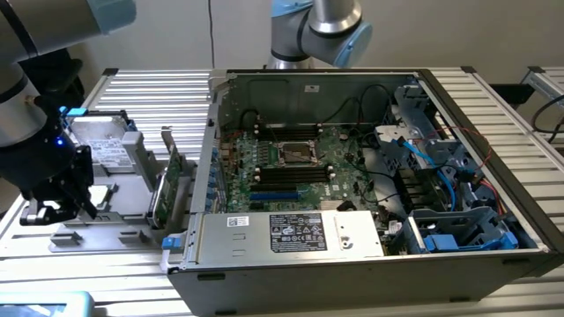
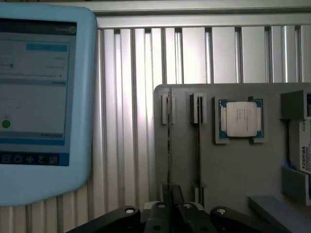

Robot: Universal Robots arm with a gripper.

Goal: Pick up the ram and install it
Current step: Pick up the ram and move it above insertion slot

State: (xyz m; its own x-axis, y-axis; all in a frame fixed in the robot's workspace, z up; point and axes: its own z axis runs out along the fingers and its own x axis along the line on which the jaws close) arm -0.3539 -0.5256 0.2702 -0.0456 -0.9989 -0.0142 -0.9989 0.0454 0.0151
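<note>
In the wrist view the ram [image 2: 169, 141] shows edge-on as a thin dark strip held above the grey fixture [image 2: 228, 170]. My gripper [image 2: 171, 196] is right at its near end with the fingers [image 2: 179, 194] closed together. They pinch the strip. In the exterior view the gripper [image 1: 86, 210] hangs over the front left of the fixture [image 1: 97, 234], left of the open computer case [image 1: 352, 264]. Black memory slots [image 1: 291, 175] lie on the motherboard inside the case.
A processor chip [image 2: 240, 119] and a hard drive [image 2: 303, 150] sit on the fixture. A tall green expansion card [image 1: 163, 191] stands between the fixture and the case. A blue-framed teach pendant [image 2: 43, 97] lies on the ribbed table [image 2: 131, 97]. A second arm's base [image 1: 313, 30] stands behind the case.
</note>
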